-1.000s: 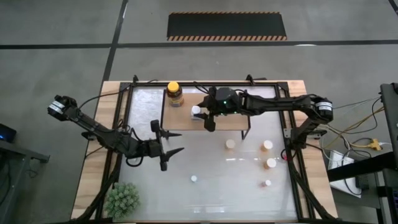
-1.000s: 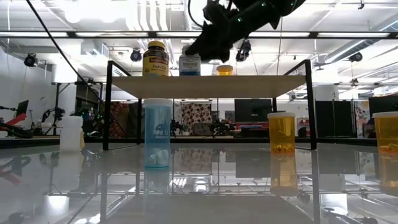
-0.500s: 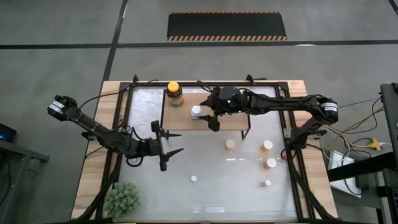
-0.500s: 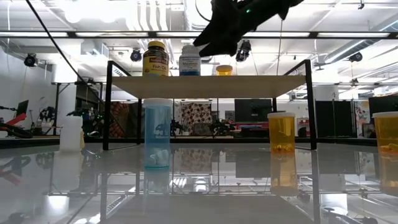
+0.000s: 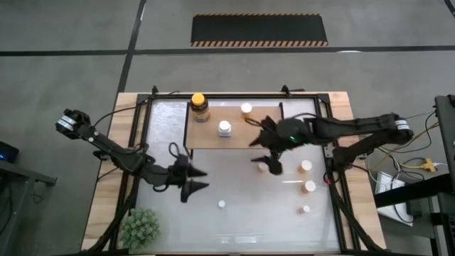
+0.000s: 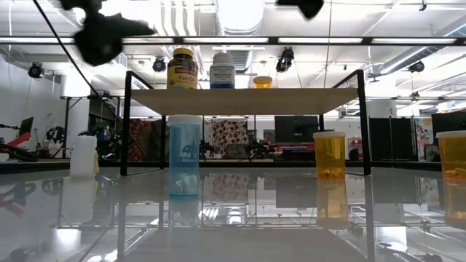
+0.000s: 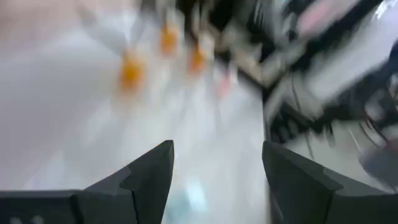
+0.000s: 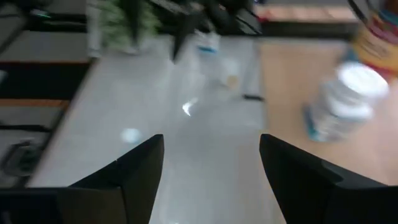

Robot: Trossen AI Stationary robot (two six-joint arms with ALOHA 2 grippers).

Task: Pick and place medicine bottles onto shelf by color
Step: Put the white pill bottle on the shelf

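The light-wood shelf on thin black legs (image 5: 234, 139) stands at the far edge of the shiny white worktop (image 5: 234, 220). On the shelf's board stand three bottles. The big amber jar with the yellow lid (image 5: 200, 107) is at the far left corner of the board. The white bottle with a white cap (image 5: 225, 129) is near the middle. A small orange bottle with a pale cap (image 5: 247, 109) is at the far edge.

The right gripper (image 5: 264, 151) hangs in the air just past the shelf's front edge. Its two dark fingers (image 8: 137, 171) are spread wide and hold nothing. It is right over an orange bottle with a pale cap (image 5: 263, 167) on the worktop.

Two more orange pale-capped bottles (image 5: 306, 166) stand near the right edge of the worktop. A tiny pale bottle (image 5: 306, 210) stands near them. Another tiny pale bottle (image 5: 222, 204) stands nearer the middle of the worktop.

The left gripper (image 5: 193, 179) hangs over the left part of the worktop. Its fingers (image 7: 149, 177) are spread wide too, with nothing between them.

A green bushy plant (image 5: 138, 229) sits at the front left corner.
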